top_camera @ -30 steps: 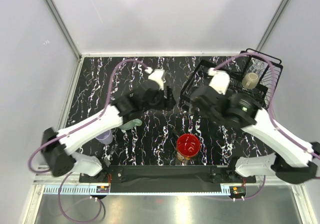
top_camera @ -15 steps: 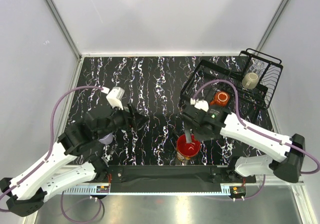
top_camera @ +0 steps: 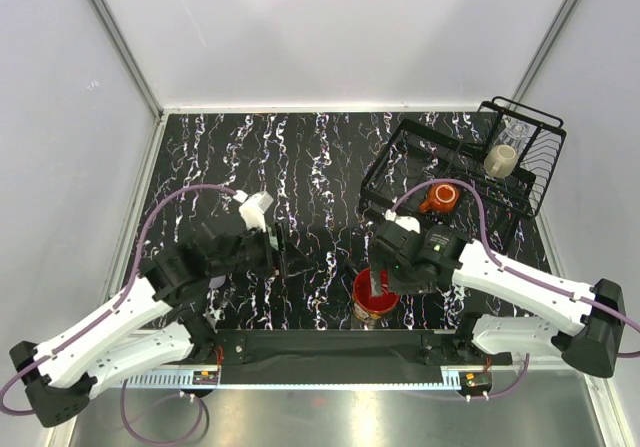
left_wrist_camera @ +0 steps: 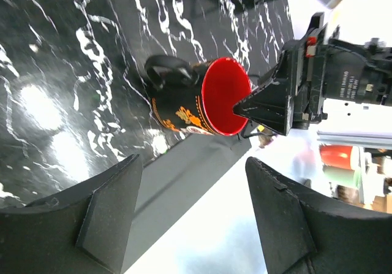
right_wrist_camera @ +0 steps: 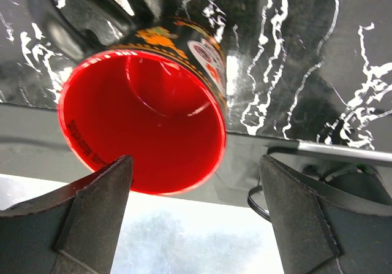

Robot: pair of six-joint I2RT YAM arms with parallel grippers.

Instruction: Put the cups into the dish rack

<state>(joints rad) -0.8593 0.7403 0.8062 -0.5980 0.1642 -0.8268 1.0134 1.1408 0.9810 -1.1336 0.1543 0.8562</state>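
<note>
At the near edge of the worktop (top_camera: 300, 147), just right of centre: red-inside dark mug (top_camera: 376, 293), upright, mouth up, orange pattern on the outer wall, handle turned towards the left arm's side.

Directly above the mug: right end effector (top_camera: 377, 273), released, jaws spread wide, grasping nothing. In the right wrist view, one finger (right_wrist_camera: 98, 206) over the red interior, the other outside the wall. Contact with the rim not determinable.

At the far right corner: dish rack (top_camera: 400, 137), black wire, with a raised slotted section at its far end. In the low basket, close to its near side: small orange mug (top_camera: 440, 198). In the raised section: beige mug (top_camera: 501, 160), with the clear glass (top_camera: 516, 130) just beyond it.

Left of centre, towards the near edge: left end effector (top_camera: 282, 250), released, jaws apart, empty, pointed at the dark mug and well apart from it.
</note>
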